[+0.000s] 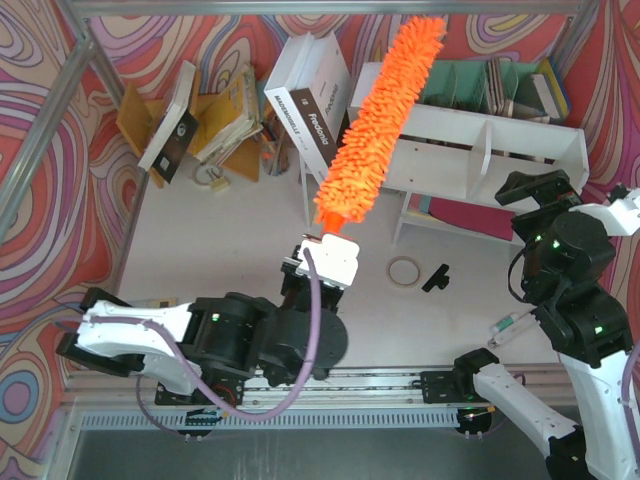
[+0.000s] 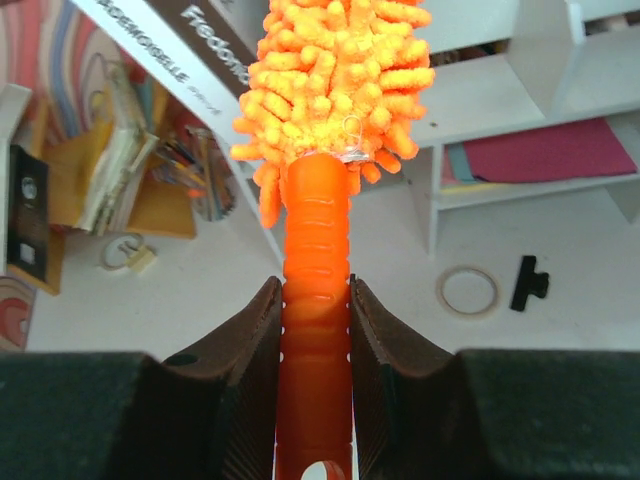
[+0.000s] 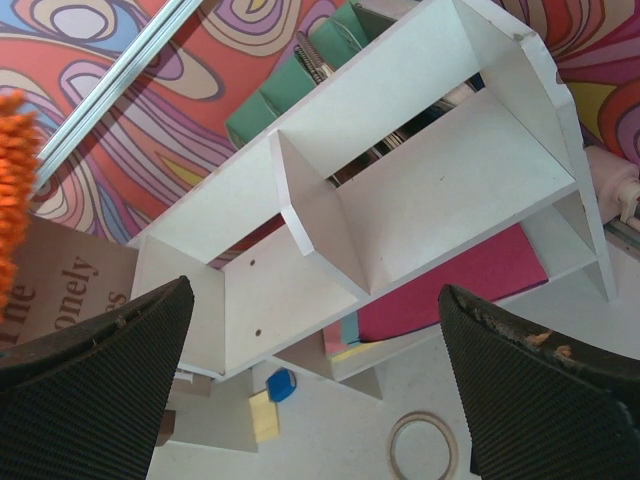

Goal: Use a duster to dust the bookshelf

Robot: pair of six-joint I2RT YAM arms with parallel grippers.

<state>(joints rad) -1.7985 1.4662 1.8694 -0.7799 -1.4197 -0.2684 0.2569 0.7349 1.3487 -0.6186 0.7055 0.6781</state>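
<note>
Now: left gripper clamps duster handle; long axis slants far-right, head toward shelf left end. Right gripper wide, empty.

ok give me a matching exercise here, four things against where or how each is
Things:
1. fluffy orange microfibre duster
2. long white board bookshelf
3. small black plastic clip
4. right gripper

States:
A. open, holding nothing
B. lying on the table beside the tape ring
C. handle clamped in the left gripper
D. standing far right, one middle divider

Pairs: 1-C, 2-D, 3-B, 4-A
</note>
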